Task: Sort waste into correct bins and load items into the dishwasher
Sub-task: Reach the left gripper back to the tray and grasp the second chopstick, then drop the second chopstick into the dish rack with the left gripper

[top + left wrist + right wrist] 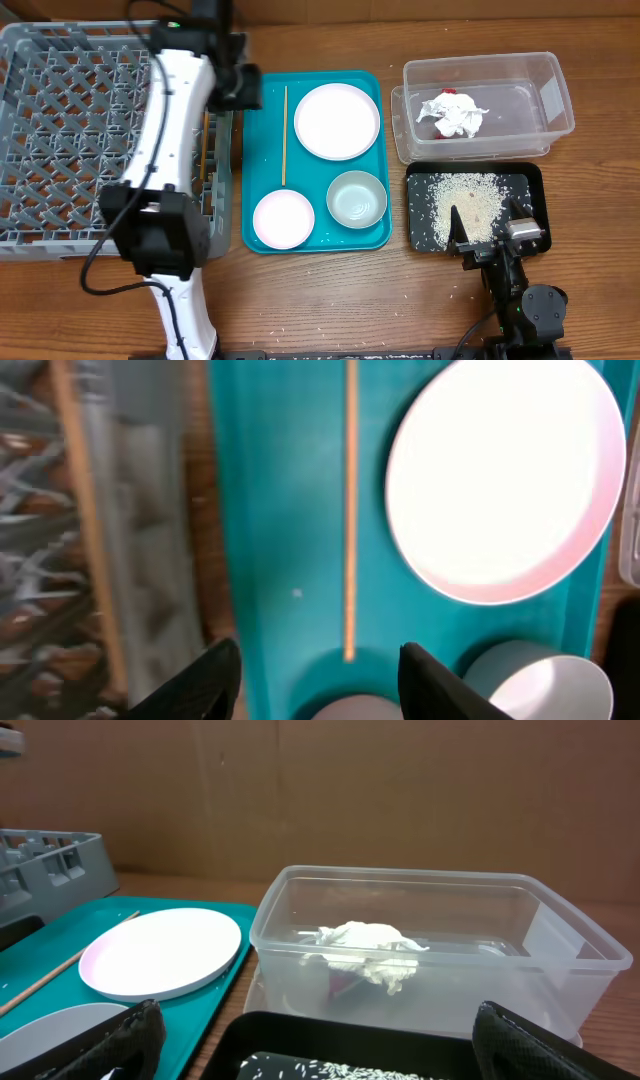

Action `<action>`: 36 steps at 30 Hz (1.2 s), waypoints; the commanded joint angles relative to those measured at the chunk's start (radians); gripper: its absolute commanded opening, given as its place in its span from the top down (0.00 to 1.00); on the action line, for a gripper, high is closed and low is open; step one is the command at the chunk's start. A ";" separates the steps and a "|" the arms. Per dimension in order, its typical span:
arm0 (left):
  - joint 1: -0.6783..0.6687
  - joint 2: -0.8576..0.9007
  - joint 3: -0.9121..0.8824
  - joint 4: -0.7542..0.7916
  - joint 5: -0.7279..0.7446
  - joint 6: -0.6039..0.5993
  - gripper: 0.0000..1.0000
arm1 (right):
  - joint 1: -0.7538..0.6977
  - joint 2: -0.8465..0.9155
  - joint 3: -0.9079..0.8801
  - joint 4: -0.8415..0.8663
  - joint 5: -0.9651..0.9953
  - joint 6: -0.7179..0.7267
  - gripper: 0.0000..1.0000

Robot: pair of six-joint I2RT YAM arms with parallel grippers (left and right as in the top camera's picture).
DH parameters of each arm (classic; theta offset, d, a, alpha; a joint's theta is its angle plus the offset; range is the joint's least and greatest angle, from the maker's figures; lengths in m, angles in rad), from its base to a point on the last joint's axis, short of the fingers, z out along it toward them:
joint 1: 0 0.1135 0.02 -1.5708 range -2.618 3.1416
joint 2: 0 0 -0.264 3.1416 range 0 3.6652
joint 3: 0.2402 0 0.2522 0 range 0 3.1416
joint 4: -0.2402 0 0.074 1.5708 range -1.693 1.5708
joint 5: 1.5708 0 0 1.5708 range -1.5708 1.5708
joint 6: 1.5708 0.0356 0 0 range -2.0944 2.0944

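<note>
One pink plate (337, 120), one pink bowl (283, 218), one grey-green bowl (357, 198) and one chopstick (285, 135) are counted on the teal tray (262, 170), a red wrapper (449, 93) is mostly hidden under tissue (457, 116) in the clear tub (552, 92), and the left hand (318, 665) and right hand (315, 1045) are held apart, empty.

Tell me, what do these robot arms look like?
The left arm has a long white shell between chunky black joints, with a black cable looping near its base. The right arm is mostly black with a small silver block. Both end in two black fingers.
</note>
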 commanded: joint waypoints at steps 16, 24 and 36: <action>-0.105 0.169 -0.302 0.269 -0.066 -0.163 0.64 | -0.008 -0.012 -0.011 0.008 0.002 -0.001 0.00; -0.116 0.204 -0.289 0.223 -0.061 -0.196 0.96 | -0.008 -0.012 -0.011 0.008 0.002 -0.001 0.00; -0.049 -0.064 0.002 -0.081 -0.248 -0.149 0.96 | -0.008 -0.012 -0.011 0.008 0.002 -0.001 0.00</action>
